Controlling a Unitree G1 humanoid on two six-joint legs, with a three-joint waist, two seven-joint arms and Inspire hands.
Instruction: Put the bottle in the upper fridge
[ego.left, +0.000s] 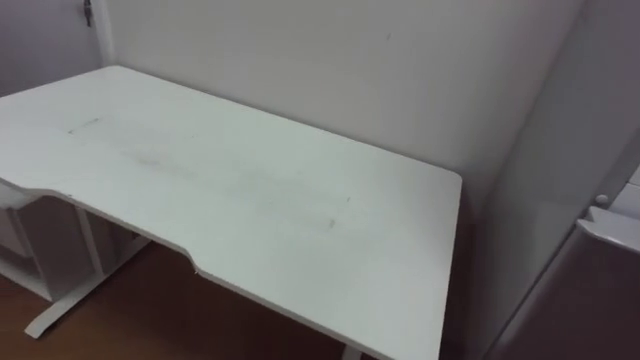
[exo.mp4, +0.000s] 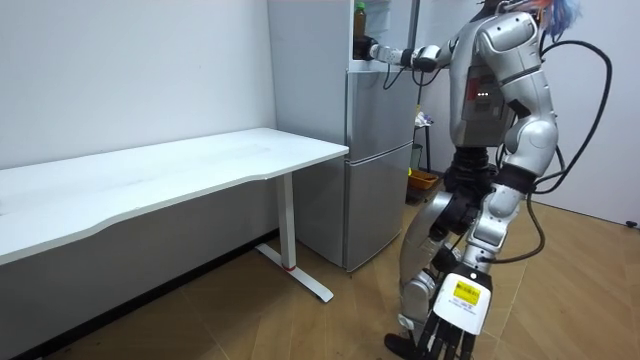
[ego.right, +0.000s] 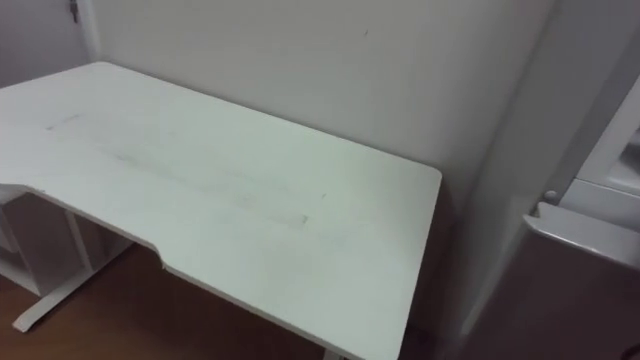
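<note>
While standing at the tall grey fridge (exo.mp4: 380, 150) in the room view, holding the right hand (exo.mp4: 373, 49) out into its upper compartment, just under the upright green-yellow bottle (exo.mp4: 360, 17) there; grip impossible to tell. Hanging the left hand (exo.mp4: 445, 335) low, fingers loose. Facing, in the eye views, the long white table (ego.left: 250, 200) ending just beside the fridge.

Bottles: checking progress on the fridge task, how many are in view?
1: the bottle is upright at the open upper fridge, by the robot's outstretched right hand. Others may be hidden inside.
</note>
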